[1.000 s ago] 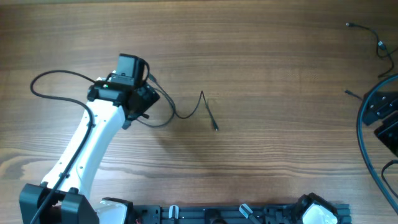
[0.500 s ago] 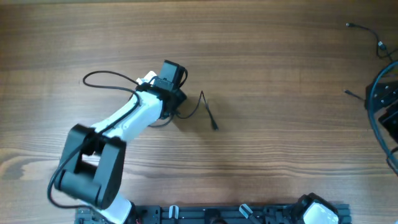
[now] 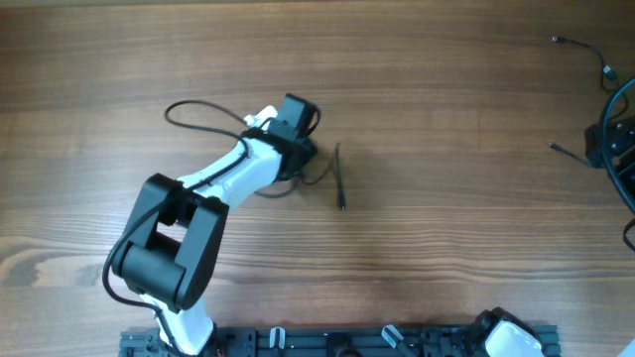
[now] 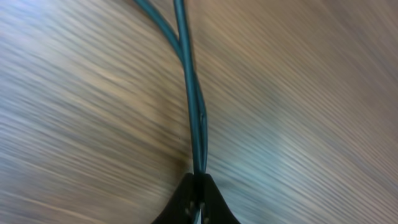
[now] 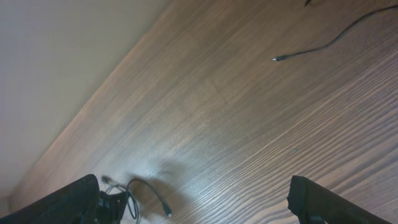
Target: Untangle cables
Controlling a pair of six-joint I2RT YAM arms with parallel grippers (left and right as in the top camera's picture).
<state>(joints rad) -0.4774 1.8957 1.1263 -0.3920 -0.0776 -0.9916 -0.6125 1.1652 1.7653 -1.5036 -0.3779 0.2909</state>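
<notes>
A thin black cable (image 3: 338, 177) lies at mid-table, its free plug end pointing toward the front. My left gripper (image 3: 302, 163) sits over the cable's left part. In the left wrist view my left gripper (image 4: 199, 182) is shut on two strands of this cable (image 4: 189, 74), which run away from the jaws side by side. More cables (image 3: 601, 65) lie at the far right. My right gripper (image 5: 199, 196) stands wide open above bare wood with nothing between its fingers. Its view shows the held cable (image 5: 151, 193) far off and another loose cable (image 5: 323, 43).
The left arm's own thick black cable (image 3: 198, 111) loops behind its wrist. The right arm (image 3: 613, 147) and its thick cabling sit at the right edge. A black rail (image 3: 377, 339) runs along the front edge.
My left arm swung right to the cable and its gripper went from open to shut on it. The cable's bent end shifted slightly right. The right arm moved slightly toward the far side.
</notes>
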